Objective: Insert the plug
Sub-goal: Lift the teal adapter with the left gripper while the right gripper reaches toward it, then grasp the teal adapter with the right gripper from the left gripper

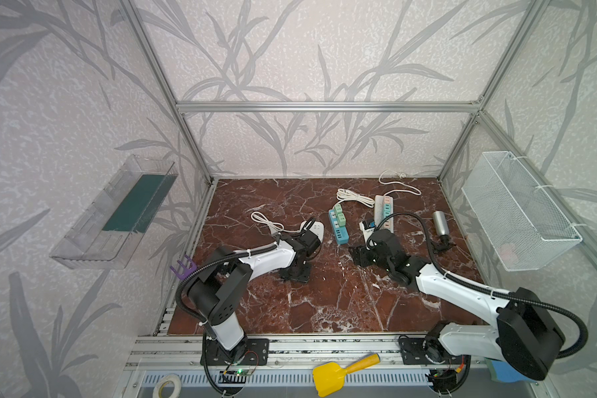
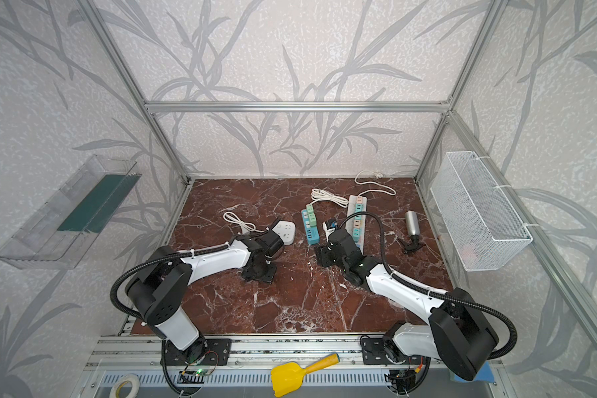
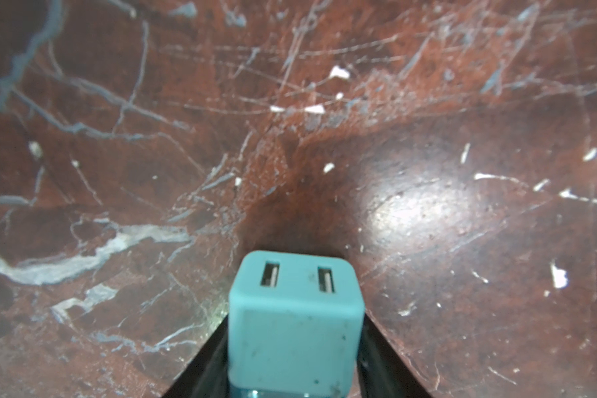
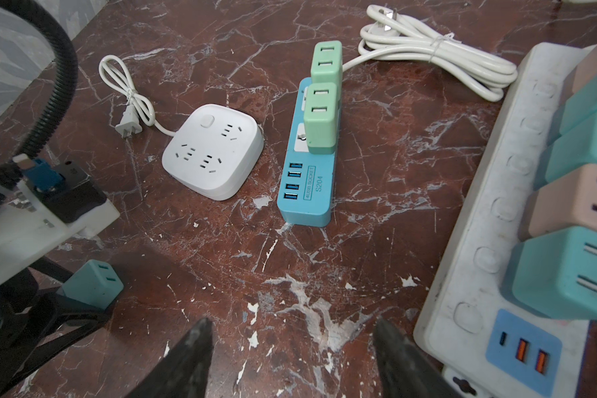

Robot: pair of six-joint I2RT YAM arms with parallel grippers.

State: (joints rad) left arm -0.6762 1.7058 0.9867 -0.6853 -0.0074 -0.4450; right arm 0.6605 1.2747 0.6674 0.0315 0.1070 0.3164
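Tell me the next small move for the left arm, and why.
Probably lift the teal plug and carry it toward the white socket block. The left gripper is closed on the plug, the block's three outlets all show empty, and of the strips it lies nearest that arm.

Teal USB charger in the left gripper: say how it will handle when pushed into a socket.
Probably rigid: the teal USB charger looks like a moulded cube, so it should not flex in the left gripper. Its smooth faces and rounded edges may let it slip or twist under pushing force. Being squat and flat-sided, it is unlikely to roll.
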